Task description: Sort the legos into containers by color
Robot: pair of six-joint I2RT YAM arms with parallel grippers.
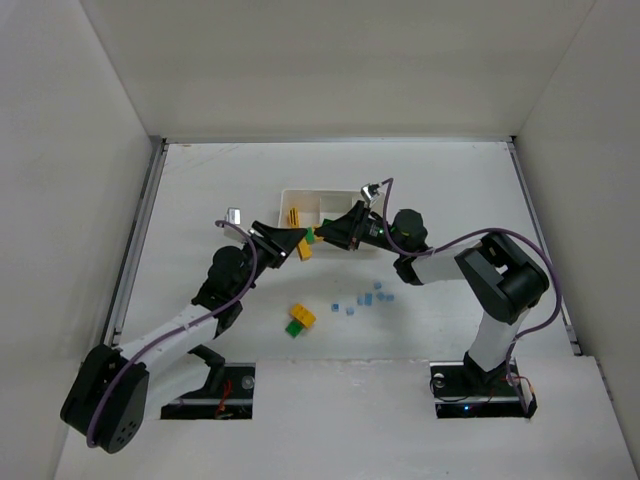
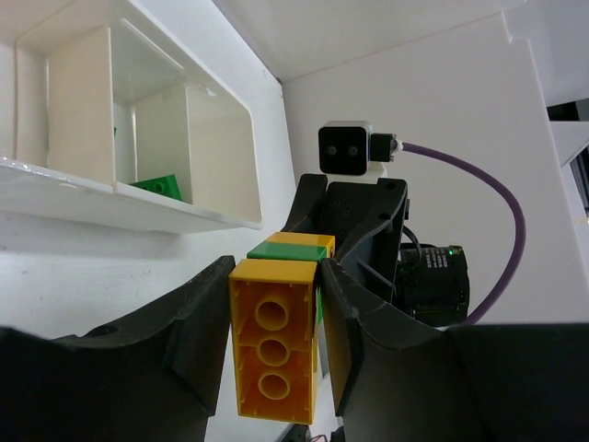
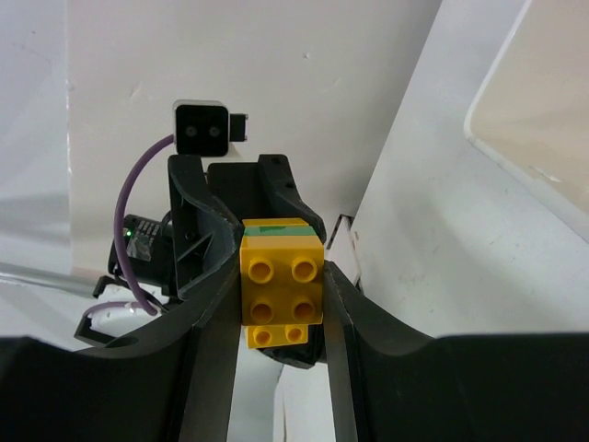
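Observation:
A joined stack of yellow and green legos hangs in the air between my two grippers, just in front of the white tray (image 1: 335, 196). My left gripper (image 1: 293, 243) (image 2: 274, 313) is shut on the long yellow brick (image 2: 274, 336) (image 1: 304, 249), whose hollow underside faces its camera. A green brick (image 2: 287, 250) (image 1: 311, 237) sits behind it. My right gripper (image 1: 325, 235) (image 3: 279, 295) is shut on a small studded yellow brick (image 3: 281, 276) at the other end of the stack. The tray holds a yellow brick (image 1: 293, 217) in its left compartment and a green brick (image 2: 158, 186) in another.
A yellow-green pair (image 1: 300, 320) lies on the table nearer the arm bases. Several tiny light blue pieces (image 1: 366, 298) are scattered to its right. The tray wall (image 3: 525, 157) is close beside the right gripper. White walls enclose the table.

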